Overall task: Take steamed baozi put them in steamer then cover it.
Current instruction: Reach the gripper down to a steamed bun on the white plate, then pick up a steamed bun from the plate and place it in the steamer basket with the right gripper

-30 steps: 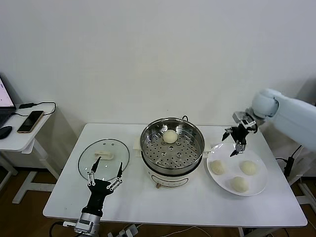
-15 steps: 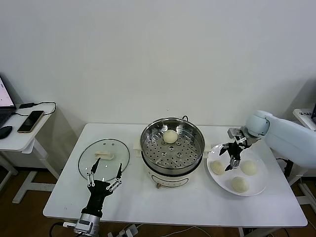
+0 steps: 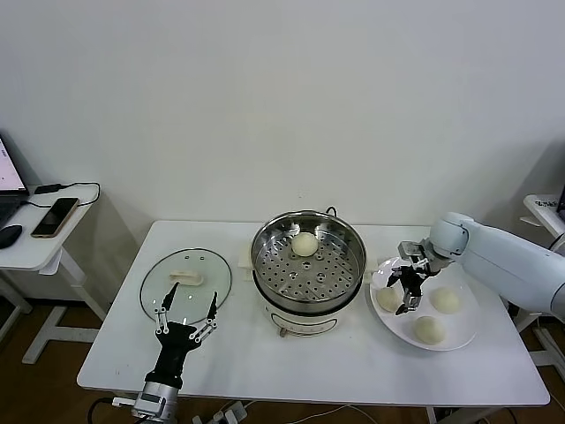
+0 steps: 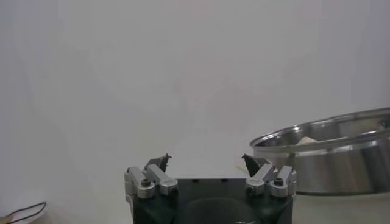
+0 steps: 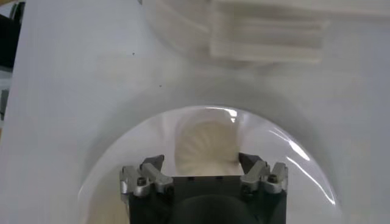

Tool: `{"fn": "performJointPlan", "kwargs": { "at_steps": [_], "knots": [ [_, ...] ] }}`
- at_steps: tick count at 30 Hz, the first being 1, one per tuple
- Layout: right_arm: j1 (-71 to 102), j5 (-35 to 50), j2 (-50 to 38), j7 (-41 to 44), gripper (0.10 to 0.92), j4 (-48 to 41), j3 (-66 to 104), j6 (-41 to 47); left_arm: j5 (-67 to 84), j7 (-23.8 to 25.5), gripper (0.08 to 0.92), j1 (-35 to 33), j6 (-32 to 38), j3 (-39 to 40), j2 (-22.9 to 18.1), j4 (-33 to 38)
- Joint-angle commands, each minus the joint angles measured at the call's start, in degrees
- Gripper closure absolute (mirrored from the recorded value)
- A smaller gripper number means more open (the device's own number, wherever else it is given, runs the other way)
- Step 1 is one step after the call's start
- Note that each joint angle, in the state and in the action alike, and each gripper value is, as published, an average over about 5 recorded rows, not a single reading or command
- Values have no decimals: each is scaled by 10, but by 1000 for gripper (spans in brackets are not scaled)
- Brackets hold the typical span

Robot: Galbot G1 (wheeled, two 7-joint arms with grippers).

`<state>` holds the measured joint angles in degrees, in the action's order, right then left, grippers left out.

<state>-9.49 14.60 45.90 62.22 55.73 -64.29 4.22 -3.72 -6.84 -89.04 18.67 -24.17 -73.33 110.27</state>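
The steel steamer (image 3: 308, 262) stands mid-table with one baozi (image 3: 304, 244) on its perforated tray. Three baozi lie on a white plate (image 3: 465, 323) at the right: one near the steamer (image 3: 387, 299), one behind (image 3: 445, 301), one in front (image 3: 429, 329). My right gripper (image 3: 405, 288) is open, lowered over the baozi nearest the steamer; in the right wrist view that bun (image 5: 206, 145) sits between the open fingers (image 5: 201, 163). The glass cover (image 3: 186, 283) with its white handle lies flat at the left. My left gripper (image 3: 187, 311) is open, pointing up at the cover's front edge.
A side table (image 3: 35, 247) with a phone (image 3: 54, 216) stands at the far left. The steamer rim (image 4: 329, 149) shows in the left wrist view. The wall rises right behind the table.
My right gripper has moved down and toward the steamer, from above the plate's back edge to over the baozi nearest the steamer. The left arm has not moved.
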Motion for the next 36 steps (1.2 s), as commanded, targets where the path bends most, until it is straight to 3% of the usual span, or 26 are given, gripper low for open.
{"fn": "performJointPlan", "kwargs": {
  "at_steps": [1,9,18,27,36],
  "knots": [
    [7,-2,3,-6,328,-3,6,0,0,0,177,0,0,0,1,2],
    [-45,4,-21,6,383,27,-7,-2,1,-2,177,2,1,1,4,3],
    [-267,23,-29,130,380,81,-116,-9,0,-2,177,2,-2,6,4,10],
    [-439,115,54,160,372,135,-211,7,0,-2,177,1,-3,8,7,19],
    [-416,215,174,88,377,154,-226,50,1,-2,177,2,-1,9,7,21]
  ]
}}
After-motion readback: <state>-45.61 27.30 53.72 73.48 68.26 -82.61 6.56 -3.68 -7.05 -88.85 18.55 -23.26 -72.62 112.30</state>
